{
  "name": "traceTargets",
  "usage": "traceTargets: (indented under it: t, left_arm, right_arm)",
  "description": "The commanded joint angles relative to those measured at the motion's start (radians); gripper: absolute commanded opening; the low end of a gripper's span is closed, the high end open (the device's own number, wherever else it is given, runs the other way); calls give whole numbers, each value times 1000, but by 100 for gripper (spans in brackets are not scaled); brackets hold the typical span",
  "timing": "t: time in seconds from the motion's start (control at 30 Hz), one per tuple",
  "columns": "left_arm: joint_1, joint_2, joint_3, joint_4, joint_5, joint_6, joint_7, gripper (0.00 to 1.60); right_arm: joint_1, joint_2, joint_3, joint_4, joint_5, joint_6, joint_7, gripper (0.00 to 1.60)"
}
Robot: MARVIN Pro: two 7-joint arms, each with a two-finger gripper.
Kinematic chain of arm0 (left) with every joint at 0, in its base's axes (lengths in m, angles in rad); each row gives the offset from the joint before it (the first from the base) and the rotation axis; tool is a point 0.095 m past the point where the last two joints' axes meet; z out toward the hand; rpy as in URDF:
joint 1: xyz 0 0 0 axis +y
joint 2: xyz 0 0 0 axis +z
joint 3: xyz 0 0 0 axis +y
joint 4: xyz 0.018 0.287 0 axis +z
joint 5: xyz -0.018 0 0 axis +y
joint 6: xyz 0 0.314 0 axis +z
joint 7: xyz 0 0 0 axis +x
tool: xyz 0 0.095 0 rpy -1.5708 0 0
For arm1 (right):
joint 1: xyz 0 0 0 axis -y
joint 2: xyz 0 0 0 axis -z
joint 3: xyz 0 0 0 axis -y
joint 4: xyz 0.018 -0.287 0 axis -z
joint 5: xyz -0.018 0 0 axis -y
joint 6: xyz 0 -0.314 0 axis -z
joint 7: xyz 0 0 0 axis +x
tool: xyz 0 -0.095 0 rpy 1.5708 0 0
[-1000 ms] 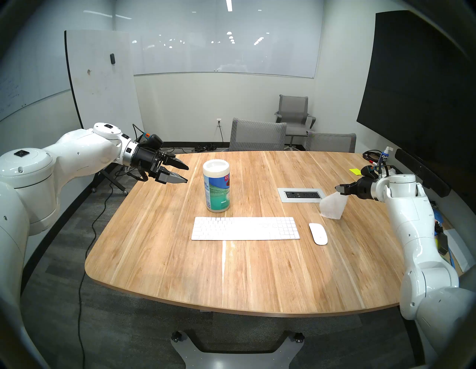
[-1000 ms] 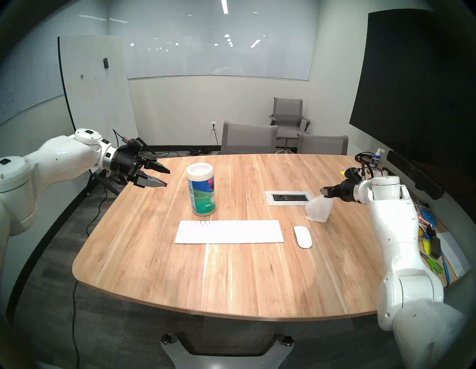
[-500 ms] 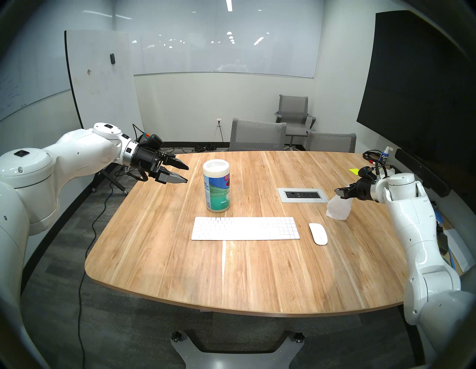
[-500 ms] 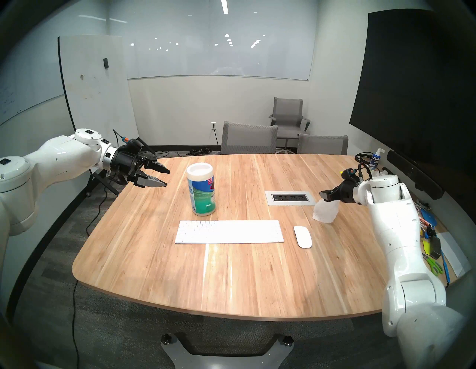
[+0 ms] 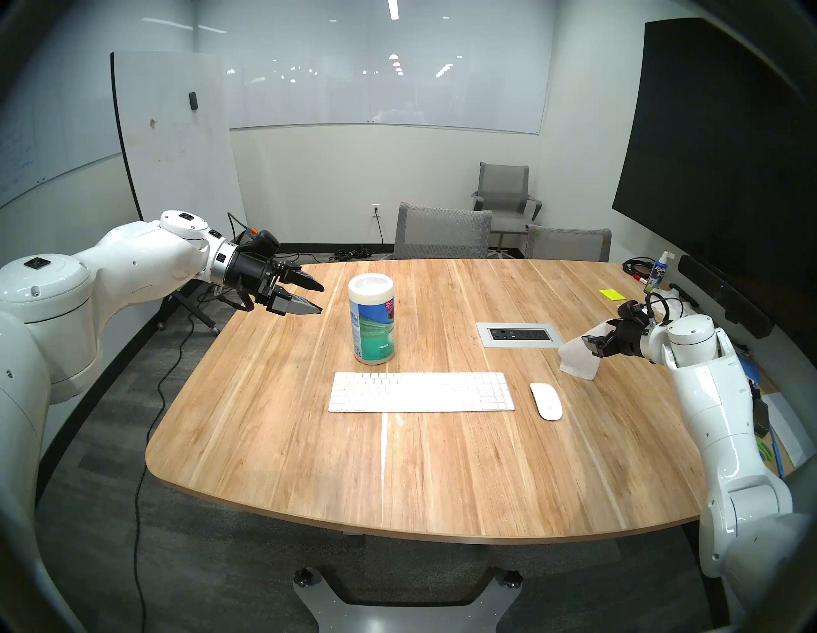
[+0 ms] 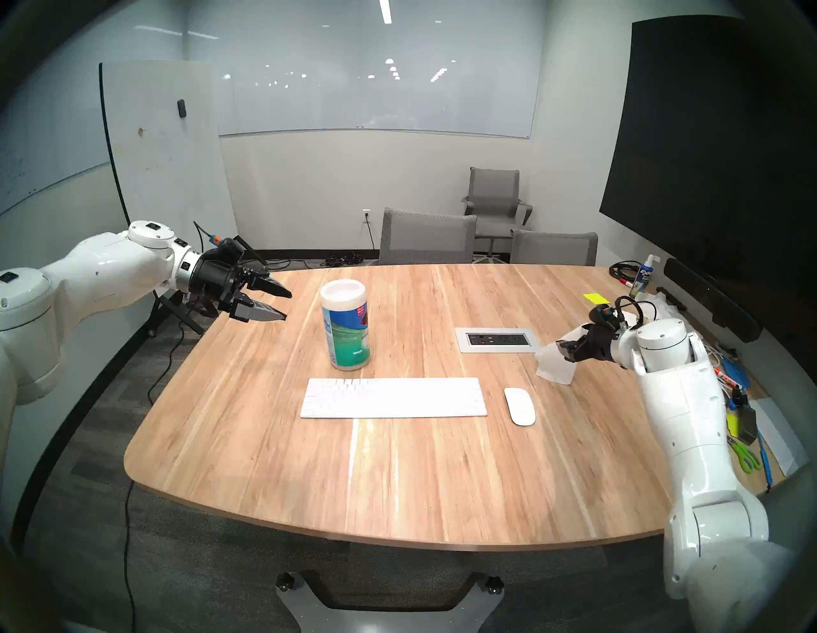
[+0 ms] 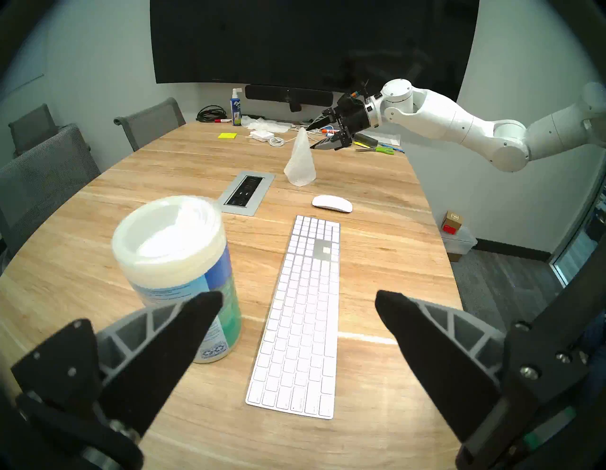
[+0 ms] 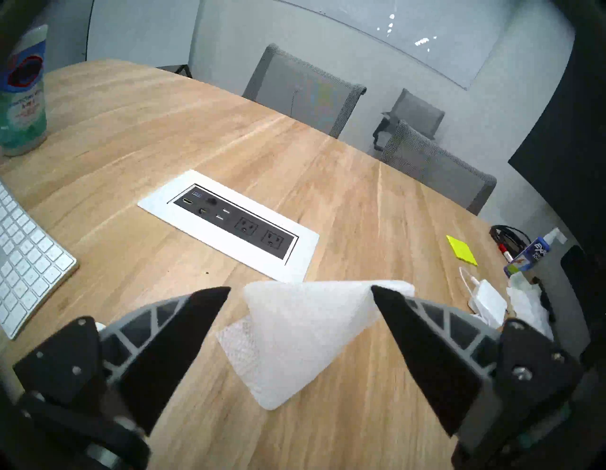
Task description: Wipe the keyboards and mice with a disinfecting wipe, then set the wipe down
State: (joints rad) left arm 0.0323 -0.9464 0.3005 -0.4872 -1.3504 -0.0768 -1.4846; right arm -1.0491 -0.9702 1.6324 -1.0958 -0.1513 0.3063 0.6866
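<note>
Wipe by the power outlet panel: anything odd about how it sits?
Yes. The wipe isn't lying flat: it stands on the table as a peaked cone beside the power outlet panel. The right gripper is open around its tip; one fingertip looks to touch it. Keyboard and mouse sit square.

Room evenly bright, light from ceiling strip (image 5: 392,9) overhead. Glare streak on table (image 5: 385,431) near keyboard; ceiling light spots reflected in far glass board (image 5: 393,84). Shadows soft, faint. Fisheye bending, dark rim at all edges. Wrist views: fingers (image 8: 183,341) close, blurred; wipes canister (image 7: 177,262) soft.
</note>
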Motion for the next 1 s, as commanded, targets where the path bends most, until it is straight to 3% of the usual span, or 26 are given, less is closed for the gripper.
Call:
traceTargets:
  t: [0.0,0.1,0.17,0.23,0.3,0.43,0.5,0.7,0.97]
  left_arm:
    - [-24,0,-4,2,-10,2,1,160]
    - [-24,0,-4,2,-10,2,1,160]
    - [-25,0,-4,2,-10,2,1,160]
    - [-24,0,-4,2,-9,2,1,160]
    - [-24,0,-4,2,-9,2,1,160]
    - [-24,0,-5,2,-9,2,1,160]
    - [-24,0,-6,2,-8,2,1,160]
    - [-25,0,-3,2,-10,2,1,160]
    - [-23,0,-7,2,-7,1,1,160]
  right_arm:
    - [5,-4,23,-18,17,-51,-11,160]
    - [-1,27,5,-30,26,-14,79,160]
    - [-14,-6,44,-42,47,-21,26,160]
    - [0,30,7,-35,41,8,118,160]
    - [-26,50,-9,-51,28,15,144,160]
    - [14,0,24,-28,54,110,122,160]
    - [33,-14,26,-22,55,113,107,160]
    - [36,-4,-26,-14,12,189,128,160]
    - [77,-37,16,-14,36,186,95,160]
